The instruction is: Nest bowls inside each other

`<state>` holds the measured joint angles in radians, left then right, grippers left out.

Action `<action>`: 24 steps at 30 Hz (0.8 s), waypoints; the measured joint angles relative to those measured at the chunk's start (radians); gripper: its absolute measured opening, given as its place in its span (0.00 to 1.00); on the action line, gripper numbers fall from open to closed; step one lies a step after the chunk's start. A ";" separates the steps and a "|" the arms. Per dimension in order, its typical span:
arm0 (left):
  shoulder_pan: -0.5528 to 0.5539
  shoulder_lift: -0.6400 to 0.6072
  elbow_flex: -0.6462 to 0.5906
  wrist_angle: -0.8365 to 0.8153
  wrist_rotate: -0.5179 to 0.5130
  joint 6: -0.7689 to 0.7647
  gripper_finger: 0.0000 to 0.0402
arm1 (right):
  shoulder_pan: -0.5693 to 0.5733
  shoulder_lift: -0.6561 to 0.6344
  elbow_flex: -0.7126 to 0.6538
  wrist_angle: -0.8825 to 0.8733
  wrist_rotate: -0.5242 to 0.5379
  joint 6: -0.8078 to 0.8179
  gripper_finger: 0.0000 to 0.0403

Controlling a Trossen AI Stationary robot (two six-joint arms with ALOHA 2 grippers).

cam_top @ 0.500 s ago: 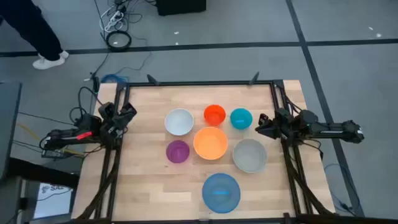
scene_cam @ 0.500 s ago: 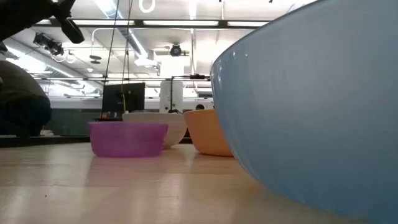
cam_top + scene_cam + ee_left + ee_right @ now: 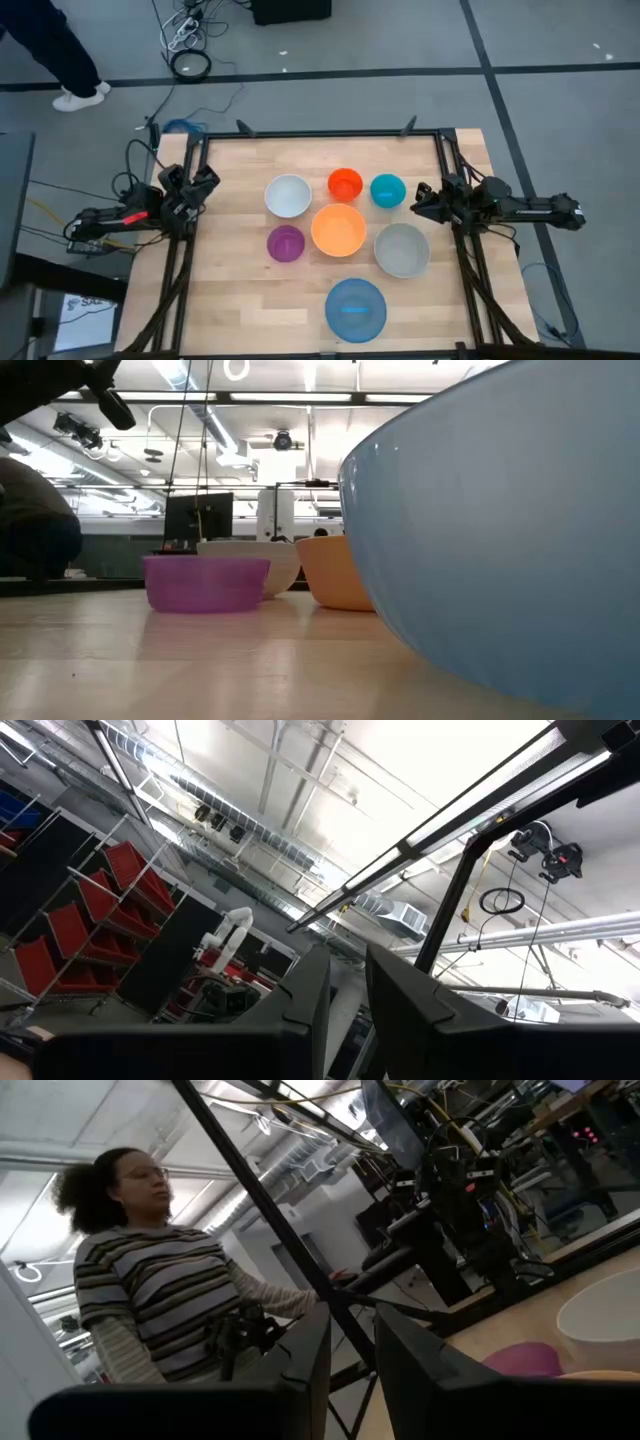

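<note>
Seven bowls rest on their bases, apart from one another, on the wooden table [image 3: 240, 300]: white [image 3: 288, 196], red-orange [image 3: 345, 184], teal [image 3: 387, 190], orange [image 3: 338, 230], purple [image 3: 286, 243], grey [image 3: 402, 250] and blue [image 3: 355, 309] nearest the front edge. My left gripper [image 3: 207, 180] hovers at the table's left edge, tipped upward, its fingers [image 3: 310, 1010] a narrow gap apart with nothing between. My right gripper [image 3: 418, 200] waits at the right edge beside the teal bowl, fingers [image 3: 305, 1370] likewise slightly apart and bare.
A black frame [image 3: 320, 133] runs around the table's far, left and right sides. In the low view the blue bowl [image 3: 500, 540] fills the right half, with the orange bowl behind it. A person in a striped top [image 3: 160, 1300] stands beyond the table.
</note>
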<state>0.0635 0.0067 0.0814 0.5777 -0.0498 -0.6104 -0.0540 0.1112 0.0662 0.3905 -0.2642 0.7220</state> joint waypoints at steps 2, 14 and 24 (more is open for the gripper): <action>0.000 0.000 0.000 0.000 0.000 0.000 0.19 | 0.000 0.000 0.000 0.000 0.000 0.000 0.18; 0.000 0.000 0.000 0.000 0.000 0.000 0.19 | 0.000 0.000 0.000 0.000 0.000 0.000 0.18; 0.000 0.000 0.000 -0.090 -0.009 0.001 0.19 | 0.000 0.000 0.000 0.000 0.000 0.000 0.18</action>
<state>0.0633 0.0069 0.0813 0.4875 -0.0586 -0.6090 -0.0540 0.1112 0.0662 0.3905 -0.2642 0.7223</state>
